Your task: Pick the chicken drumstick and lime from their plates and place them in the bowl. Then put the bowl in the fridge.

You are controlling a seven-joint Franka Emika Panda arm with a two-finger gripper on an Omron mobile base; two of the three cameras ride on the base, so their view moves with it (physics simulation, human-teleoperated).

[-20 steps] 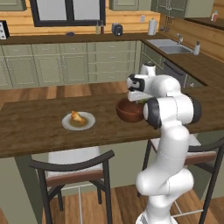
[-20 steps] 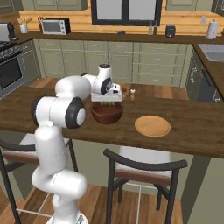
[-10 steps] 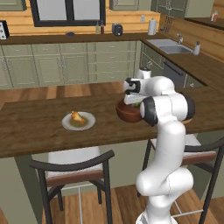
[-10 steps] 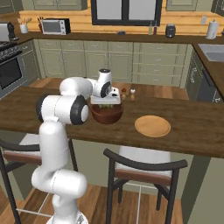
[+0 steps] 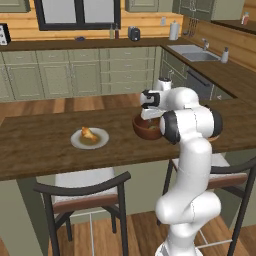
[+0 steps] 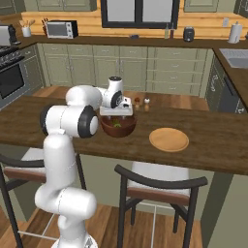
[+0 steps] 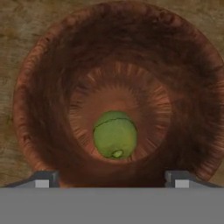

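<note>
The dark reddish-brown bowl (image 5: pixel 146 128) (image 6: pixel 117 127) (image 7: pixel 52 87) stands on the wooden counter. The green lime (image 7: pixel 114 134) lies loose on its bottom and shows as a green speck (image 6: pixel 116 124) in the right base view. My gripper (image 7: pixel 113 178) (image 5: pixel 149 113) (image 6: pixel 116 112) hangs straight above the bowl, open, with its fingertips wide apart and nothing between them. The golden-brown chicken drumstick (image 5: pixel 89 134) rests on the pale grey plate (image 5: pixel 100 142), to the left of the bowl. The tan-brown plate (image 6: pixel 168 139) lies bare to the right of the bowl. The fridge is out of view.
Two small shakers (image 6: pixel 141 101) stand just behind the bowl. Dark-framed chairs (image 5: pixel 85 192) (image 6: pixel 160 186) stand along the counter's near edge. Green cabinets and a sink (image 5: pixel 192 50) line the back and right walls.
The hand has stayed over the bowl, sinking slightly toward it, and its jaws now stand wider apart. The drumstick and both plates have not moved.
</note>
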